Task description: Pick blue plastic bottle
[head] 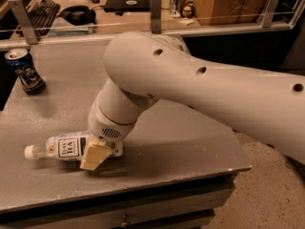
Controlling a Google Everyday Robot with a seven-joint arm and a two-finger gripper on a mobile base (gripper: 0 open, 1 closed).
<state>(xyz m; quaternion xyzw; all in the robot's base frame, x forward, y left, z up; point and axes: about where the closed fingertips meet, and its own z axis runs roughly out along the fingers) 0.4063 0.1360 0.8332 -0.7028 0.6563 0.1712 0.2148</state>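
Observation:
The blue plastic bottle (61, 147) lies on its side near the front left of the grey table (190, 147). It is clear, with a white cap pointing left and a pale label with a dark text panel. My gripper (99, 150) is down on the bottle's right end, and its cream tip stands on the near side of the bottle. The big white arm (200, 85) reaches in from the right and hides the bottle's base.
A dark blue can (26, 71) stands upright at the table's back left. A glass rail (155, 13) runs along the back edge, with a desk, keyboard (42, 8) and headphones behind it. The table's front edge is close to the bottle.

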